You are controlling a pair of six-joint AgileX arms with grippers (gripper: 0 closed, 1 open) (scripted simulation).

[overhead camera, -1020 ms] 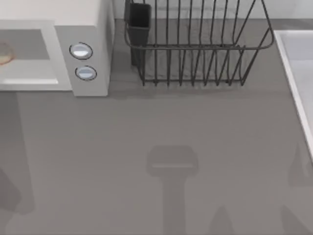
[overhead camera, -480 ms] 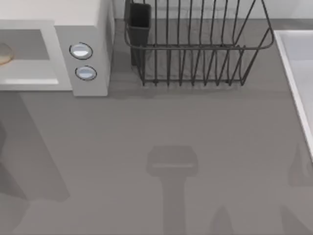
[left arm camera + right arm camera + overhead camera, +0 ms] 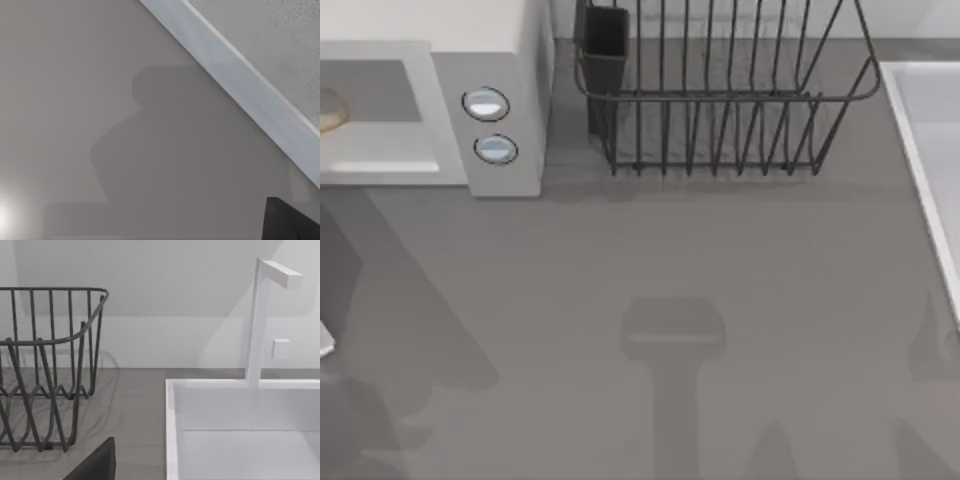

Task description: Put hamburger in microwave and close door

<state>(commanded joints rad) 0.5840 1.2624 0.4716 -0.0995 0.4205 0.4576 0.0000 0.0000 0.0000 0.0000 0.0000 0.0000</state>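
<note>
I could not tell whether my left gripper [image 3: 292, 223] was clenched or released. A dark wedge of it sat at the corner of the left wrist view, over a smooth grey surface crossed by a white band [image 3: 240, 80]. I judged that band to be the frame of the door, which would put that arm off the table's left side, placed to swing the door shut. I could not be sure of it. A small white sliver [image 3: 325, 340] at the top view's left edge may have been part of the door too.

My right gripper [image 3: 95, 465] was just as unclear, another dark wedge low in its own wrist view. It faced the dish rack [image 3: 45, 370] and the sink [image 3: 172, 430], so I took that arm as parked at the right.

The hamburger [image 3: 328, 110] lay inside the microwave [image 3: 505, 40], in the grey cavity, with its edge at the top view's left border. I judged the placing done and the closing not yet done, since the cavity stood open to view.

By count: one hamburger, one microwave, and two knobs [image 3: 485, 104] stacked one above the other on its side panel. There was also one dish rack with one dark cup [image 3: 605, 40] at its corner, and one sink with one faucet [image 3: 255, 315].
</note>
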